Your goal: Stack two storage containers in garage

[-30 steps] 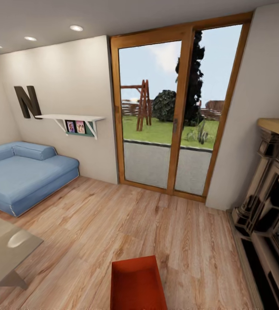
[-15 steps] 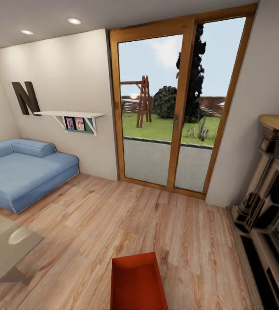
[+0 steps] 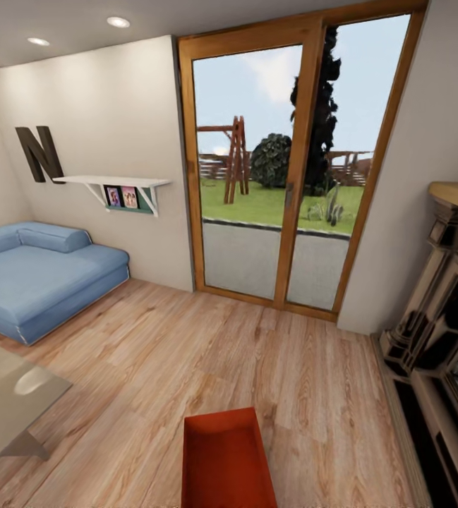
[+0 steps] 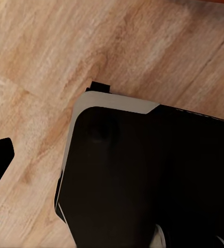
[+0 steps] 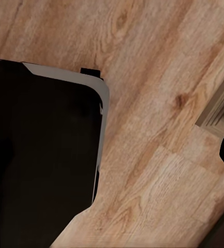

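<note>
Low in head view: orange container (image 3: 225,462) on wood floor (image 3: 186,353); hand state unclear.

Open orange-red storage container (image 3: 225,462) on wood floor (image 3: 186,367)

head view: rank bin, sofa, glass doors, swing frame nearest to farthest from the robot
1. bin, bottom centre, right in front of the robot
2. sofa, left side, mid-room
3. glass doors, in the far wall
4. swing frame, outside, beyond the glass
</note>
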Motion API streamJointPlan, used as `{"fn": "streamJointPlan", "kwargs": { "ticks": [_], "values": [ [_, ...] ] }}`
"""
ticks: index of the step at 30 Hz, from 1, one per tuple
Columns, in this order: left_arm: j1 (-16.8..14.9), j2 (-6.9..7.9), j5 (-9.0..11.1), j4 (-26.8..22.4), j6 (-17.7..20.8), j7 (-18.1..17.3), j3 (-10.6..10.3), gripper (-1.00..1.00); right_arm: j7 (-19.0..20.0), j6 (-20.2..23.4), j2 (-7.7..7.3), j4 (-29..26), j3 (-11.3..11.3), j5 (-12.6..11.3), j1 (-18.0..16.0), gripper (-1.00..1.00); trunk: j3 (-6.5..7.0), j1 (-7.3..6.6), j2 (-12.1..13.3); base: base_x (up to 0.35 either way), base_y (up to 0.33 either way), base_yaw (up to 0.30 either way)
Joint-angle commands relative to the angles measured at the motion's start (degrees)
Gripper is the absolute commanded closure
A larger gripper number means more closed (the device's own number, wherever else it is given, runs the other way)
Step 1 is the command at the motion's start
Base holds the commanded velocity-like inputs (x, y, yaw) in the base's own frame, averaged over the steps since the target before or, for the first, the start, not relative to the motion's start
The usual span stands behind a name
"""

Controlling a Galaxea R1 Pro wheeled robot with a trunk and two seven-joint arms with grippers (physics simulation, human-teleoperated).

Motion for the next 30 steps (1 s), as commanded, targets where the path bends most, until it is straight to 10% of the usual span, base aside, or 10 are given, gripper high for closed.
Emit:
{"fn": "streamJointPlan", "kwargs": {
  "ticks": [1, 30],
  "values": [
    [-0.04, -0.02, 0.24, 0.02, -0.07, 0.03, 0.12, -1.00, -0.14, -0.31, 0.02, 0.17, 0.46, -0.27, -0.08, -1.00, -0.22, 0.03, -0.13, 0.000, 0.000, 0.000],
    [-0.04, 0.03, 0.19, 0.02, -0.07, 0.03, 0.08, -1.00, -0.08, -0.23, 0.05, 0.17, 0.72, 0.09, -0.08, -1.00, -2.92, 0.03, -0.13, 0.000, 0.000, 0.000]
  ]
}}
